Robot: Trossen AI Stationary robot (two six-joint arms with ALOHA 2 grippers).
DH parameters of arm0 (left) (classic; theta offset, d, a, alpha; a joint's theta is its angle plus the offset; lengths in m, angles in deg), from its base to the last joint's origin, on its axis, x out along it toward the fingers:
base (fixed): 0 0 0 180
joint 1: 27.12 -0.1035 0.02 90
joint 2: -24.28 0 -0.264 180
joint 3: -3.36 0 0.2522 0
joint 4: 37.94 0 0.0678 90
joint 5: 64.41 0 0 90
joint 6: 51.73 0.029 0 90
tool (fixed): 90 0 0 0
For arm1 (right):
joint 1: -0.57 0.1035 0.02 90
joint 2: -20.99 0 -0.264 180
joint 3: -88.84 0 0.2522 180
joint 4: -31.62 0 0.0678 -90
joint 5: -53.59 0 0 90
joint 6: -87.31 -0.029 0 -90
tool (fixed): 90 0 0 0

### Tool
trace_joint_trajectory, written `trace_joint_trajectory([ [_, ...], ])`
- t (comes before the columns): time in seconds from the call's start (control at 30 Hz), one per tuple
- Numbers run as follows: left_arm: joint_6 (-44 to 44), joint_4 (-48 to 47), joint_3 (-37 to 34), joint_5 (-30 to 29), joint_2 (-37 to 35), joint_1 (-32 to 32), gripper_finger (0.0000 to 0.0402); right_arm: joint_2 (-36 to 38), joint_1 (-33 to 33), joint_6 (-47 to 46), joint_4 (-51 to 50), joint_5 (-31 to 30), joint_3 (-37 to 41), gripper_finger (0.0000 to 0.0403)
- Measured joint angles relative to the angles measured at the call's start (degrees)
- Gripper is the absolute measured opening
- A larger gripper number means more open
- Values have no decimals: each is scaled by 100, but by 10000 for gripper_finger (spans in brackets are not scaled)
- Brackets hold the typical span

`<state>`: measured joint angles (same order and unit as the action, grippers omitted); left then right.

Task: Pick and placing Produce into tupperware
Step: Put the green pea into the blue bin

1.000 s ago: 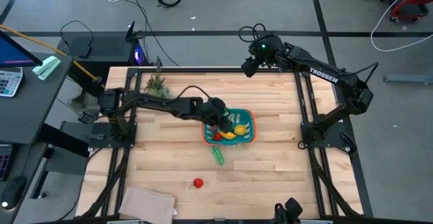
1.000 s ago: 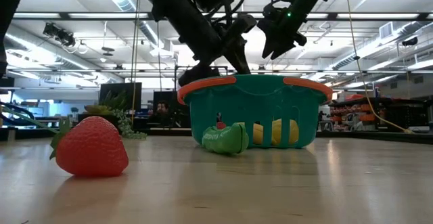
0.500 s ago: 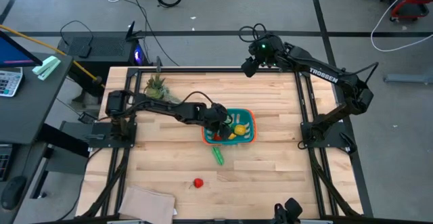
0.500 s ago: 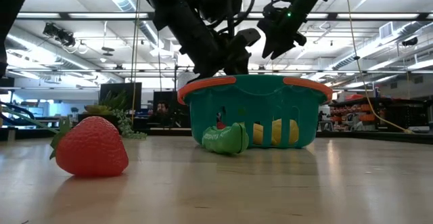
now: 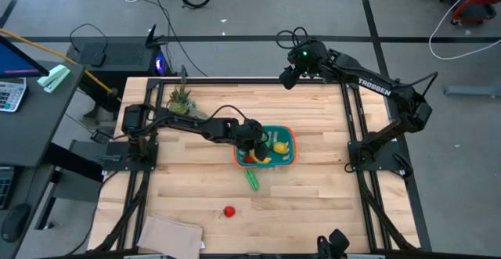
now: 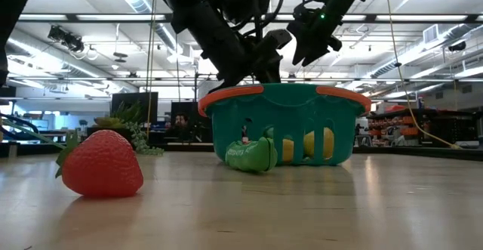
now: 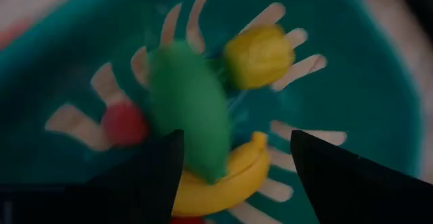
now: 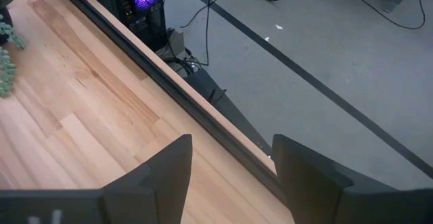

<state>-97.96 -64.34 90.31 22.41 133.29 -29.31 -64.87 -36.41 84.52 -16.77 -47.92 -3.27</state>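
Now our left gripper (image 7: 233, 176) hangs with its jaws spread wide and nothing between them, low over the near-left corner of the teal plastic slotted basket with the orange-red rim (image 5: 286, 131); a second ago it sat slightly higher and narrower, so we judge the green pod (image 7: 188, 109) we see blurred just past the fingers has just been let go. It lies or falls onto the yellow toy banana (image 7: 233, 176), beside a small red round piece (image 7: 124, 124) and a yellow lumpy chunk (image 7: 258, 55), all inside the basket. That puts one more piece home. Outside, a second green pod (image 5: 252, 181) rests on the wooden table (image 5: 313, 204) touching the basket's near wall, and a red toy strawberry (image 5: 229, 211) sits well apart toward the front edge; both still wait for us. Our right gripper (image 5: 288, 77) idles, parted and empty, high above the table's far edge. A spiky green potted plant (image 5: 180, 98) stands at the far left, a tan cloth (image 5: 168, 235) at the near left corner.
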Motion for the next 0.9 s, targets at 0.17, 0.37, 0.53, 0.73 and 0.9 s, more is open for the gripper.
trace_joint_trajectory([
  [0.17, 239, 129, 2, 209, -387, -216, 266, 0, 0, 0, 0, 0, 0, 214],
  [0.37, 443, -36, 4, 736, -1095, -535, 254, 0, 2, 266, 0, 163, 0, 214],
  [0.53, 534, -323, 4, 1333, -1669, -600, 245, 0, 94, 718, -1, 1462, -1, 214],
  [0.73, 416, -1276, 4, 1815, -2251, -476, 231, 96, 615, 386, 6, 3304, -2, 214],
  [0.9, 500, -2177, 4, 1892, -2593, -272, 219, 232, 1371, -233, -22, 4368, -4, 214],
])
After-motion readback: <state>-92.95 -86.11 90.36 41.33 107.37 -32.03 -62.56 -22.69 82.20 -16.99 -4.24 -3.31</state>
